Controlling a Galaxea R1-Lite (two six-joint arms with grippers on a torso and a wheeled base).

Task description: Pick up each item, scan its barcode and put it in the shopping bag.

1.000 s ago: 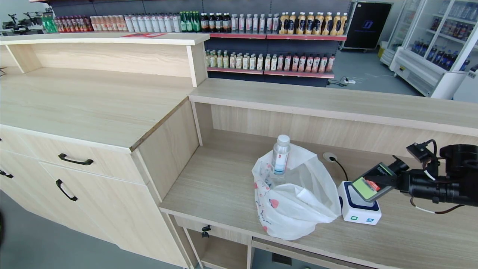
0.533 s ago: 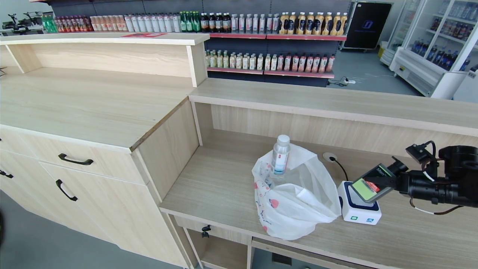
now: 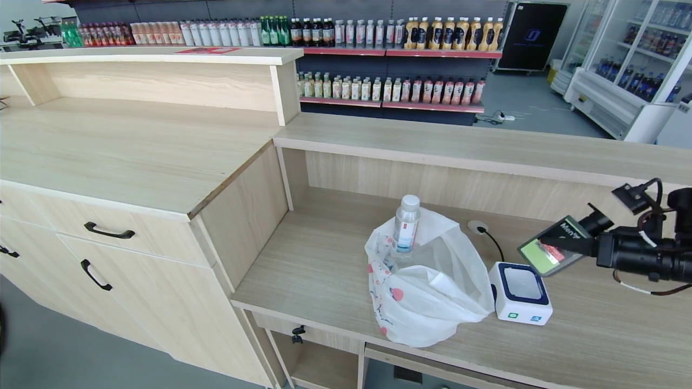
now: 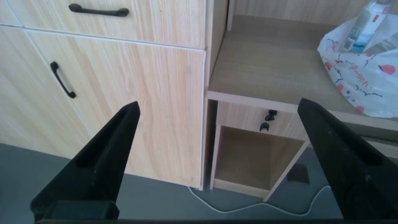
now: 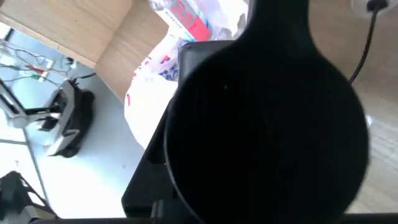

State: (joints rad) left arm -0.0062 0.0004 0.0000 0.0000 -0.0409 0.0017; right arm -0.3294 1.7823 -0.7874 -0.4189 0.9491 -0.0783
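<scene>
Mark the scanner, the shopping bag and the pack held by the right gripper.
scanner (image 3: 522,284): head view, its dark top window.
shopping bag (image 3: 427,308): head view, its front wall.
pack (image 3: 540,256): head view, its green face.

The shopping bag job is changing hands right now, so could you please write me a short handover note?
The right gripper is shut on a small box, held tilted in the air above the scanner, not touching it.
The left gripper is open and empty, low in front of the cabinet.
The shopping bag sits open on the counter, left of the scanner.
Done: one bottle stands in the bag.
Left: put the box in the bag; whether its scan registered cannot be told.
</scene>
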